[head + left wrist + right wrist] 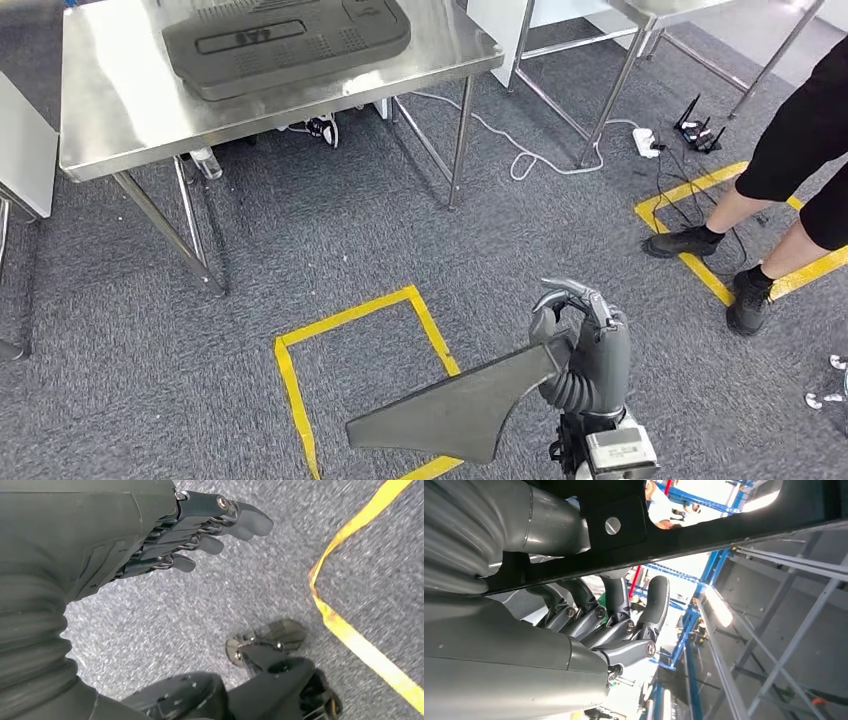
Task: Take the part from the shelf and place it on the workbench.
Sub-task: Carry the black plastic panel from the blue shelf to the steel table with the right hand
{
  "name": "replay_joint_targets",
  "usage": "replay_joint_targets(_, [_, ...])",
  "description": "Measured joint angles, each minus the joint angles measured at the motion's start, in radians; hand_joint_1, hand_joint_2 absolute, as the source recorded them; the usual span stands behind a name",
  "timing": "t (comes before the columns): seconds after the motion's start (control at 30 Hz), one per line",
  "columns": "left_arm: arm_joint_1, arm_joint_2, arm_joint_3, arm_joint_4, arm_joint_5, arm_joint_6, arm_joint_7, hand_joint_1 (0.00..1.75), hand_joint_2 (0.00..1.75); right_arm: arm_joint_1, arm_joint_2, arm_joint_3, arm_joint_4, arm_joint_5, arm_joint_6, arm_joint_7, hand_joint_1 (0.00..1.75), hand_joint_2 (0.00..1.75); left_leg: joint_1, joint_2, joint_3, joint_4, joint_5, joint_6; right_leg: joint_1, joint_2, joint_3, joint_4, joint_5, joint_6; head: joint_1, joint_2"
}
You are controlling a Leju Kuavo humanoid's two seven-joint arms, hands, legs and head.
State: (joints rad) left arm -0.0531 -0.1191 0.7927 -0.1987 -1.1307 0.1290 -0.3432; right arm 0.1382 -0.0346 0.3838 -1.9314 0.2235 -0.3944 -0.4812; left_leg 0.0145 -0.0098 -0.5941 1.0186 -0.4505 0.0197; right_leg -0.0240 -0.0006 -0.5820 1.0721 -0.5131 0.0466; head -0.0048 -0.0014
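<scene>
My right hand (580,345) is raised above the carpet at the lower right of the head view and grips a flat dark grey part (455,410) that fans out to its left. In the right wrist view the fingers (624,625) curl around the part's dark edge (724,530). The steel workbench (110,110) stands at the far left with a large dark grey moulded panel (285,40) lying on it. My left hand (200,535) hangs over the carpet, fingers loosely extended, holding nothing.
A yellow tape square (350,385) marks the carpet in front of me. A person in black shoes (745,300) stands at the right beside another yellow tape mark (690,250). White cable and a power strip (645,140) lie near a second table's legs (610,95).
</scene>
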Motion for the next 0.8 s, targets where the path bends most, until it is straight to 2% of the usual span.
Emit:
replay_joint_targets(0.07, [-0.001, 0.0, 0.0, 0.0, -0.001, 0.0, 0.0, 0.0, 1.75, 0.001, 0.0, 0.0, 0.0, -0.002, 0.0, 0.0, 1.75, 1.75, -0.002, 0.0, 0.001, 0.0, -0.003, 0.009, 0.002, 0.0, -0.08, 0.146, -0.05, -0.007, 0.002, 0.0])
replay_joint_targets(0.1, [-0.001, 0.0, 0.0, 0.0, -0.001, 0.0, 0.0, 0.0, 1.75, 0.002, 0.0, 0.0, 0.0, -0.002, 0.0, 0.0, 1.75, 1.75, -0.004, 0.0, 0.002, 0.0, -0.004, 0.011, 0.002, 0.0, -0.117, 0.207, -0.064, -0.007, 0.002, 0.0])
replay_joint_targets(0.13, [0.0, 0.0, 0.001, 0.0, -0.001, 0.0, 0.0, 0.0, 1.75, 0.003, 0.0, 0.0, 0.0, -0.003, 0.0, 0.0, 1.75, 1.75, -0.005, -0.001, 0.004, 0.0, -0.006, 0.013, 0.003, 0.0, -0.139, 0.234, -0.064, -0.003, 0.002, 0.0])
replay_joint_targets(0.17, [0.0, 0.0, 0.001, 0.0, -0.001, 0.0, 0.0, 0.0, 1.75, 0.003, 0.0, 0.0, 0.0, -0.003, 0.0, 0.0, 1.75, 1.75, -0.006, -0.003, 0.007, 0.0, -0.008, 0.014, 0.003, 0.0, -0.139, 0.218, -0.046, 0.003, 0.002, 0.0])
replay_joint_targets(0.2, [0.0, 0.0, 0.001, 0.0, -0.001, 0.0, 0.0, 0.0, 1.75, 0.004, -0.001, 0.0, 0.0, -0.003, 0.0, 0.0, 1.75, 1.75, -0.007, -0.005, 0.011, 0.0, -0.01, 0.013, 0.004, 0.0, -0.118, 0.162, -0.016, 0.009, 0.002, 0.0])
replay_joint_targets(0.23, [0.0, 0.0, 0.001, 0.0, -0.001, 0.0, 0.0, 0.0, 1.75, 0.004, -0.001, 0.0, 0.0, -0.003, 0.0, 0.0, 1.75, 1.75, -0.007, -0.007, 0.014, 0.0, -0.012, 0.012, 0.006, 0.0, -0.083, 0.083, 0.017, 0.012, 0.003, 0.0])
replay_joint_targets(0.3, [0.0, -0.001, 0.002, 0.0, -0.001, 0.0, -0.001, 0.0, 1.75, 0.004, 0.0, 0.0, 0.0, -0.003, 0.0, 0.0, 1.75, 1.75, -0.013, -0.01, 0.018, 0.002, -0.019, 0.005, 0.01, 0.001, -0.026, -0.038, 0.061, 0.007, 0.002, 0.0])
replay_joint_targets(0.33, [0.0, -0.001, 0.002, 0.0, -0.001, 0.0, -0.001, 0.0, 1.75, 0.004, 0.0, 0.0, 0.0, -0.003, 0.0, 0.0, 1.75, 1.75, -0.015, -0.011, 0.018, 0.002, -0.021, 0.0, 0.013, 0.001, -0.014, -0.063, 0.07, 0.001, 0.001, 0.0])
replay_joint_targets(0.37, [0.0, 0.0, 0.002, 0.0, -0.001, 0.0, -0.001, 0.0, 1.75, 0.004, 0.0, 0.0, 0.0, -0.003, 0.0, 0.0, 1.75, 1.75, -0.017, -0.011, 0.019, 0.001, -0.023, -0.004, 0.015, 0.002, -0.012, -0.067, 0.071, -0.005, 0.001, 0.0])
replay_joint_targets(0.43, [0.0, 0.0, 0.003, 0.0, -0.002, 0.0, -0.001, 0.0, 1.75, 0.005, 0.0, 0.0, 0.0, -0.003, 0.0, 0.0, 1.75, 1.75, -0.015, -0.01, 0.02, 0.004, -0.028, -0.014, 0.008, 0.002, -0.007, -0.071, 0.076, -0.016, 0.001, 0.0])
replay_joint_targets(0.47, [0.0, 0.001, 0.003, 0.0, -0.002, 0.0, -0.001, 0.0, 1.75, 0.004, 0.0, 0.0, 0.0, -0.003, 0.0, 0.0, 1.75, 1.75, -0.013, -0.007, 0.014, 0.024, -0.041, -0.019, 0.003, 0.001, -0.003, -0.074, 0.076, -0.022, 0.0, 0.0])
replay_joint_targets(0.5, [0.0, 0.001, 0.003, 0.0, -0.004, 0.0, -0.001, 0.0, 1.75, 0.004, 0.0, 0.0, 0.0, -0.003, 0.0, 0.0, 1.75, 1.75, -0.012, -0.005, -0.002, 0.063, -0.064, -0.024, -0.002, 0.0, 0.003, -0.077, 0.075, -0.028, -0.002, 0.0])
replay_joint_targets(0.57, [0.0, 0.001, 0.004, 0.0, -0.007, 0.0, -0.001, 0.0, 1.75, 0.004, 0.001, 0.0, 0.0, -0.003, 0.002, 0.0, 1.75, 1.75, -0.007, 0.0, -0.065, 0.193, -0.126, -0.032, -0.004, -0.002, 0.01, -0.078, 0.07, -0.037, -0.004, 0.0])
replay_joint_targets(0.6, [0.001, 0.001, 0.005, 0.0, -0.009, 0.0, -0.001, 0.0, 1.75, 0.004, 0.001, 0.0, 0.0, -0.003, 0.002, 0.0, 1.75, 1.75, -0.004, 0.001, -0.099, 0.254, -0.148, -0.036, -0.004, -0.002, 0.012, -0.077, 0.068, -0.039, -0.004, 0.0])
replay_joint_targets(0.63, [0.001, 0.001, 0.006, 0.0, -0.01, 0.0, -0.001, 0.0, 1.75, 0.005, 0.001, 0.0, 0.001, -0.003, 0.003, 0.0, 1.75, 1.75, -0.001, 0.001, -0.122, 0.289, -0.152, -0.04, -0.004, -0.002, 0.014, -0.077, 0.066, -0.039, -0.004, 0.0])
replay_joint_targets(0.67, [0.001, 0.001, 0.006, 0.0, -0.011, 0.0, -0.001, 0.0, 1.75, 0.005, 0.001, 0.0, 0.001, -0.003, 0.003, 0.0, 1.75, 1.75, 0.003, 0.002, -0.125, 0.283, -0.134, -0.043, -0.006, -0.001, 0.017, -0.077, 0.064, -0.038, -0.004, 0.0])
replay_joint_targets(0.7, [0.002, 0.002, 0.007, 0.0, -0.011, 0.0, -0.001, 0.0, 1.75, 0.005, 0.001, 0.0, 0.002, -0.003, 0.003, 0.0, 1.75, 1.75, 0.007, 0.004, -0.107, 0.238, -0.099, -0.046, -0.008, 0.001, 0.022, -0.076, 0.06, -0.034, -0.004, 0.0])
replay_joint_targets(0.73, [0.002, 0.002, 0.007, 0.0, -0.011, 0.001, -0.001, 0.0, 1.75, 0.005, 0.001, 0.0, 0.002, -0.003, 0.003, 0.0, 1.75, 1.75, 0.012, 0.006, -0.075, 0.167, -0.057, -0.05, -0.011, 0.002, 0.028, -0.075, 0.056, -0.029, -0.005, 0.0])
replay_joint_targets(0.8, [0.001, 0.001, 0.007, 0.0, -0.011, 0.002, -0.001, 0.0, 1.75, 0.005, 0.001, 0.0, 0.002, -0.003, 0.003, 0.0, 1.75, 1.75, 0.016, 0.005, -0.018, 0.048, -0.011, -0.053, -0.007, 0.004, 0.035, -0.071, 0.045, -0.014, -0.007, 0.0])
